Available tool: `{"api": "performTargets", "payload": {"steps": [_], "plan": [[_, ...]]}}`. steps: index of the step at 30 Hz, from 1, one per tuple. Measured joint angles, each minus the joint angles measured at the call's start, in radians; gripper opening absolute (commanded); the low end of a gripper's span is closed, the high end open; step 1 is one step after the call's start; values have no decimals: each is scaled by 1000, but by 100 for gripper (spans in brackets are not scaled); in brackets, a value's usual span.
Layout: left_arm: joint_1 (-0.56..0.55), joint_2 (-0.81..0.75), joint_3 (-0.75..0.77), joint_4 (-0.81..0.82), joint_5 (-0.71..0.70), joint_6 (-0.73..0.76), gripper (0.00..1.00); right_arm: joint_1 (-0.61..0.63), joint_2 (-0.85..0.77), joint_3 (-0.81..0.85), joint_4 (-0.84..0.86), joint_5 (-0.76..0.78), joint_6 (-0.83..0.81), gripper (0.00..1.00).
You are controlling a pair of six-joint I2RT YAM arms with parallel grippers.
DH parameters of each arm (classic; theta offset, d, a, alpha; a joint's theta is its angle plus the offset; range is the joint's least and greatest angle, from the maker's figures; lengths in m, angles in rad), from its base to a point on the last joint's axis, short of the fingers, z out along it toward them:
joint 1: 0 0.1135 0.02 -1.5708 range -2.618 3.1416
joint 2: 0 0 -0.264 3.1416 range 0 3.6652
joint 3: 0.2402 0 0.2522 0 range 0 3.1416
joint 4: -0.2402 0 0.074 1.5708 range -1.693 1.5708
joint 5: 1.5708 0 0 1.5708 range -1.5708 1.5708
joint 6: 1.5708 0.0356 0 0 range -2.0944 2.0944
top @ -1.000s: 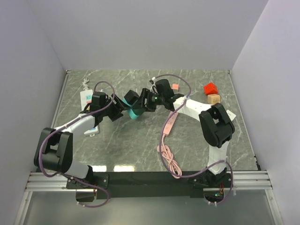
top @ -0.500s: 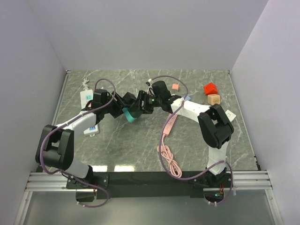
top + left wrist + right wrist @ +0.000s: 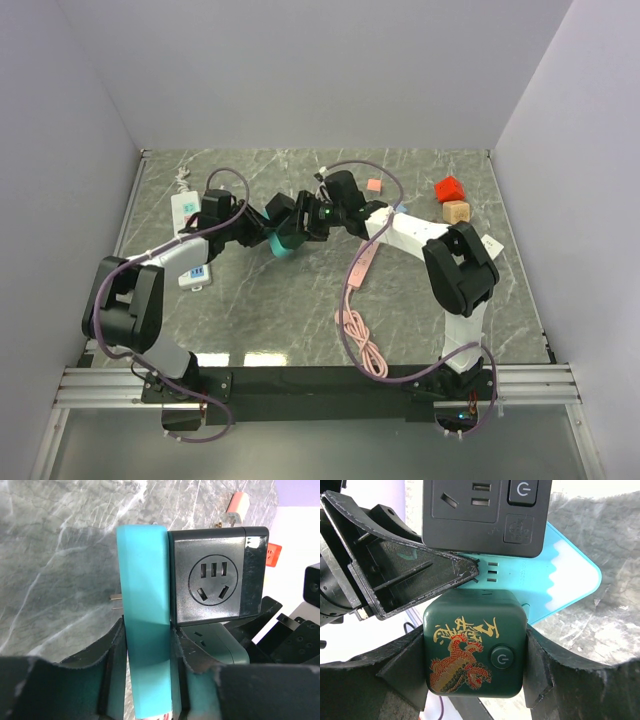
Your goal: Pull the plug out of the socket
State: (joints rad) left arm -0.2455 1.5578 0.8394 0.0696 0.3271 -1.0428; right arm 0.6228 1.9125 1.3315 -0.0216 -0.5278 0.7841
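**Both tools clamped on the joined plug and socket at mid-bench**

The left tool (image 3: 147, 647) was pressed against the two flat faces of the teal socket plate (image 3: 142, 580), one finger on each side, pinching it edge-on. Two metal prongs (image 3: 116, 602) stuck out of the plate's far face, towards the marble bench (image 3: 290, 300). On the plate's other face sat a black socket block (image 3: 215, 575), touching it, its round outlet turned to the left wrist camera.

The right tool (image 3: 475, 652) gripped the green cube plug (image 3: 470, 630) from both sides, its fingers flush against the cube's walls. The cube bore a gold and red dragon print and a round power button. It sat against the teal plate, just below the black block, and no gap showed between cube and plate, so the plug was not yet off the socket.

From above, the two tools met nose to nose near the middle of the bench, slightly towards the back, with the teal plate between them.

Further out, a pink cable (image 3: 360, 340) lay coiled near the front edge. A white power strip (image 3: 187, 208) lay by the left wall. A red block (image 3: 449, 188) and a tan block (image 3: 456, 211) sat together at the back right
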Motion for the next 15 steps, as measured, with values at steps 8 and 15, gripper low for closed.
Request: {"api": "performTargets", "payload": {"steps": [8,15], "plan": [[-3,25,-2,48,25,4,1,-51,-14,-31,5,-39,-5,0],[-34,43,-13,102,80,-10,1,-98,-92,-144,51,-68,30,0]]}}
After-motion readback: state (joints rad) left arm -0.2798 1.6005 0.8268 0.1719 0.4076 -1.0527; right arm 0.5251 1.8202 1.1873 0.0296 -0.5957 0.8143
